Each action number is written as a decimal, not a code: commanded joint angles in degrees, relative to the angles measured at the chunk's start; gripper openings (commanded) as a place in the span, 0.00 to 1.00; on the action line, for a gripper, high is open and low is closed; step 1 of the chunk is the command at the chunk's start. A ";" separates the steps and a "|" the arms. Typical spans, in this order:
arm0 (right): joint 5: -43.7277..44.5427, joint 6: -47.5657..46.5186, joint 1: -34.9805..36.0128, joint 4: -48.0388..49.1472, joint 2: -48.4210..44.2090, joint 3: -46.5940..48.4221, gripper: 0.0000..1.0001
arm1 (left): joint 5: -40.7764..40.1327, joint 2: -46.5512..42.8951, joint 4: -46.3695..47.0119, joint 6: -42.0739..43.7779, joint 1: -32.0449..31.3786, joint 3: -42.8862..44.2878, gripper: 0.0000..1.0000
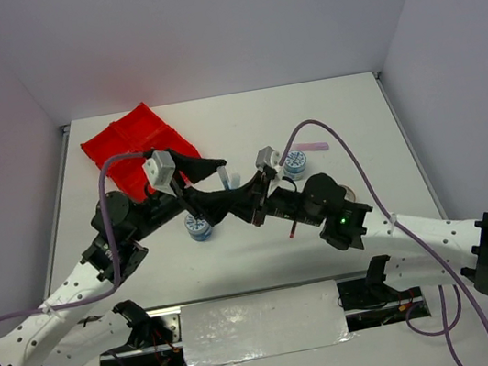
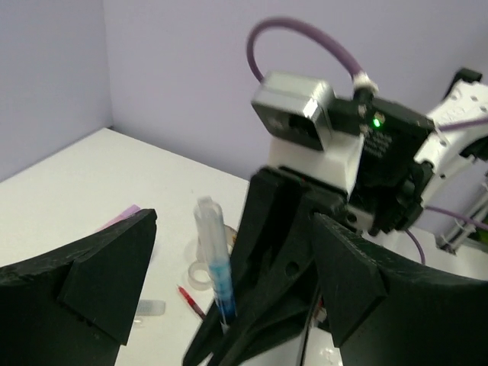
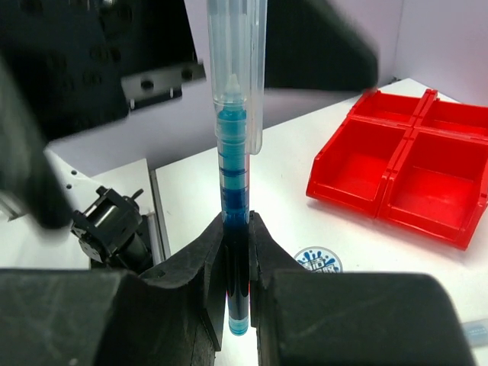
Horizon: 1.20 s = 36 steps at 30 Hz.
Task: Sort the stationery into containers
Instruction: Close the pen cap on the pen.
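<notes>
My right gripper [image 3: 238,229] is shut on a blue pen with a clear cap [image 3: 236,114] and holds it upright above the table. The pen also shows in the top view [image 1: 225,179]. My left gripper [image 2: 232,236] is open, its jaws wide apart on either side of the pen [image 2: 214,263] and not touching it. The red four-compartment tray [image 1: 136,144] lies at the far left, also in the right wrist view [image 3: 404,175]. One patterned tub [image 1: 199,229] sits below the grippers, another [image 1: 295,164] to the right.
A pink stick [image 1: 311,147], a red pen [image 1: 293,228] and a clear tape ring [image 2: 200,276] lie on the white table near the right arm. A light-blue stick [image 2: 150,307] lies by the tape. Purple cables loop over both arms. Walls enclose three sides.
</notes>
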 commanded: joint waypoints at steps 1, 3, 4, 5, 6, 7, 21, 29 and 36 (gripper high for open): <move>-1.53 -0.09 -0.30 0.02 0.12 2.94 0.00 | -5.40 -0.48 0.19 2.40 -0.17 4.80 0.94; -1.44 -0.27 -0.30 0.01 -0.05 3.03 0.00 | -6.55 0.58 -0.87 2.32 -0.17 6.46 0.93; -1.44 -0.27 -0.21 -0.16 -0.05 2.94 0.00 | -6.90 0.93 -1.49 2.23 -0.17 6.91 0.89; -1.44 -0.35 -0.30 -0.25 -0.14 3.03 0.00 | -6.91 1.37 -1.58 2.05 -0.17 7.18 0.88; -1.44 -0.44 -0.30 -0.25 -0.23 3.03 0.00 | -6.91 1.46 -1.49 1.79 -0.17 7.27 0.88; -1.27 -0.53 -0.30 -0.42 -0.14 3.12 0.00 | -7.26 1.46 -1.32 1.53 -0.17 7.18 0.87; -0.04 -0.80 -0.30 -0.86 -0.93 3.12 0.00 | -5.68 2.51 -0.17 0.12 -0.09 5.77 0.45; 1.11 -1.23 -0.30 -0.43 -1.37 4.08 0.00 | -2.08 4.27 -1.92 -1.37 -0.09 6.03 0.11; 0.32 -4.13 -0.82 1.06 -1.02 9.17 0.00 | 0.21 6.90 -3.86 -4.45 -0.17 3.41 0.00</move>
